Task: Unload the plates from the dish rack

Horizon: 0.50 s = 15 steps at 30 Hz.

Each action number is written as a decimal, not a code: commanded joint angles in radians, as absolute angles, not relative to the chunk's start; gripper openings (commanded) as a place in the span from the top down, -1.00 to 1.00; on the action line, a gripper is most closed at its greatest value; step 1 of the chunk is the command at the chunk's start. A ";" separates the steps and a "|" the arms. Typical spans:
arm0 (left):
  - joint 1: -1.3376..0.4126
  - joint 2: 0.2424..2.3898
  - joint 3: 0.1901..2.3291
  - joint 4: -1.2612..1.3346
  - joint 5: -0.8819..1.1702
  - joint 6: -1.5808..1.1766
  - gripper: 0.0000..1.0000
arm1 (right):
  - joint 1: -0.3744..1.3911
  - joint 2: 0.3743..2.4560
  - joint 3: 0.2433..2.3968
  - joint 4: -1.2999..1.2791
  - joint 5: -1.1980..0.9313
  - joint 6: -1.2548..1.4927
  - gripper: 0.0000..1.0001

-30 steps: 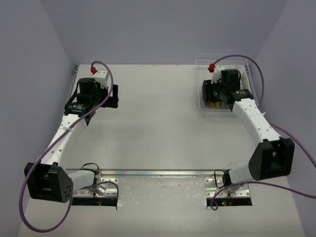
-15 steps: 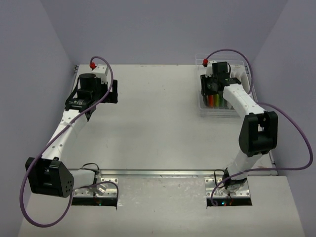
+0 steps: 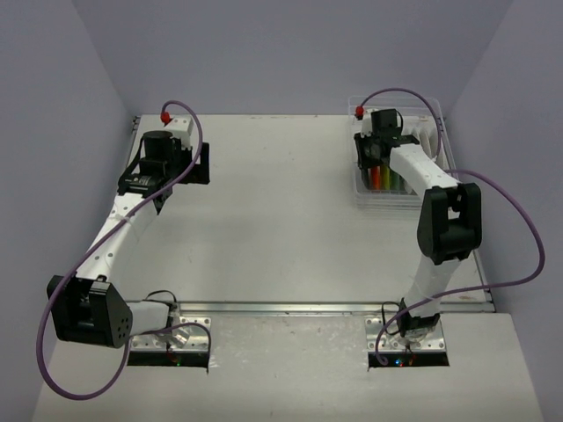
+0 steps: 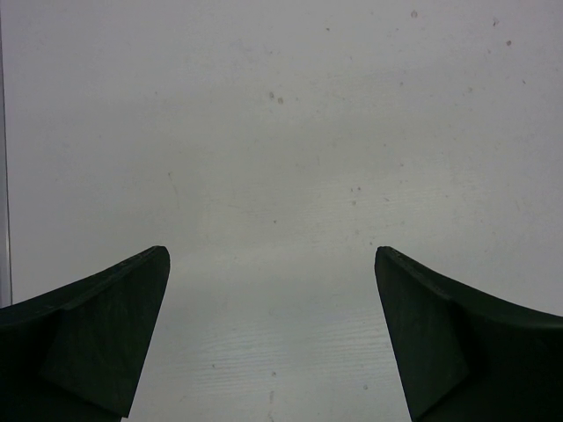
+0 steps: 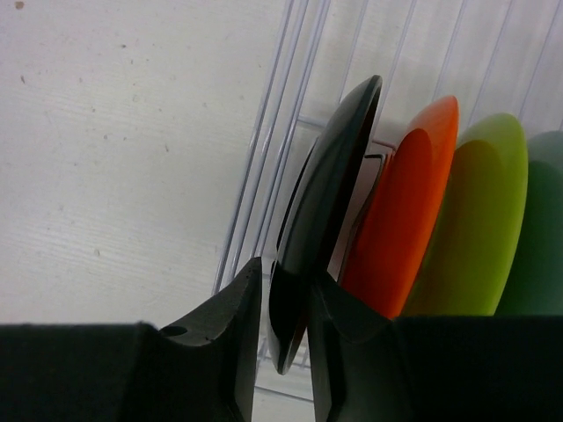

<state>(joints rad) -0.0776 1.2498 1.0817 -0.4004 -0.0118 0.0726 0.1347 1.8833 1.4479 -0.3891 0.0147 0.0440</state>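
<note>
The dish rack (image 3: 413, 199) stands at the table's far right, and its clear bars (image 5: 274, 132) show in the right wrist view. Plates stand on edge in it: a black plate (image 5: 339, 158), then an orange plate (image 5: 405, 211), a lime-green plate (image 5: 479, 220) and a darker green plate (image 5: 541, 237). My right gripper (image 5: 286, 274) straddles the black plate's rim. Its right finger (image 5: 339, 325) lies against the plate. A thin gap shows at the left finger (image 5: 237, 325). From above, the right gripper (image 3: 371, 162) hangs over the rack's left end. My left gripper (image 4: 271, 255) is open over bare table.
The left arm's gripper (image 3: 199, 164) sits near the far left of the table, close to the side wall. The rack lies against the back right corner, with walls behind and to the right. The right arm's purple cable (image 3: 493, 211) loops out past the table's right edge.
The right arm has reached farther back over the rack's left end, and its jaws have narrowed around the black plate. The left arm has barely shifted.
</note>
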 commanded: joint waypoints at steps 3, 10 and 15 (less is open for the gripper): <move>-0.086 1.241 1.115 -0.369 -0.015 0.061 -1.00 | 0.143 1.839 1.492 -0.382 -0.066 0.031 0.80; -0.086 1.241 1.108 -0.372 0.017 0.063 -1.00 | 0.139 1.757 1.508 -0.441 -0.134 0.044 0.98; -0.086 1.243 1.115 -0.379 0.037 0.063 -1.00 | 0.120 1.730 1.569 -0.503 -0.187 0.089 1.00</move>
<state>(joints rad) -0.0776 1.2507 1.0817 -0.4011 0.0075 0.0723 0.1306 1.8057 1.4750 -0.4771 -0.1105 0.0792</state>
